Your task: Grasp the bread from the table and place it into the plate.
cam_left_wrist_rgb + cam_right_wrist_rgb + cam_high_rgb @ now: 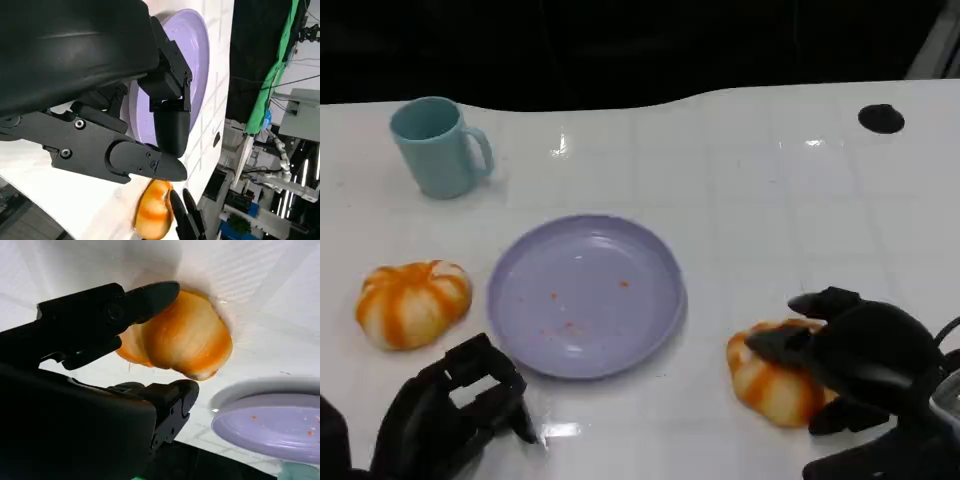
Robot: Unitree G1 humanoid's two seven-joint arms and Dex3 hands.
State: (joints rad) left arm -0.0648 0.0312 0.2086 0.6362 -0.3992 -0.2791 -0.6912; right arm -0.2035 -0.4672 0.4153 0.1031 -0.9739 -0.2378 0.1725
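Two orange-and-white bread rolls lie on the white table. One roll [413, 303] sits left of the purple plate [585, 295], which carries a few crumbs. The other roll [770, 385] [185, 337] lies right of the plate, and my right hand [860, 355] is over its right side. In the right wrist view one finger [145, 297] lies along the roll and another [175, 395] curves close under it, while the roll still rests on the table. My left hand [455, 410] hovers near the front edge, below the left roll, holding nothing. The left wrist view looks past its fingers [167, 125] to the plate [195, 45] and the far roll [152, 212].
A teal mug [440, 147] stands at the back left. A small black disc [880, 118] lies at the back right, near the table's curved far edge. Bare white table runs between the plate and the mug.
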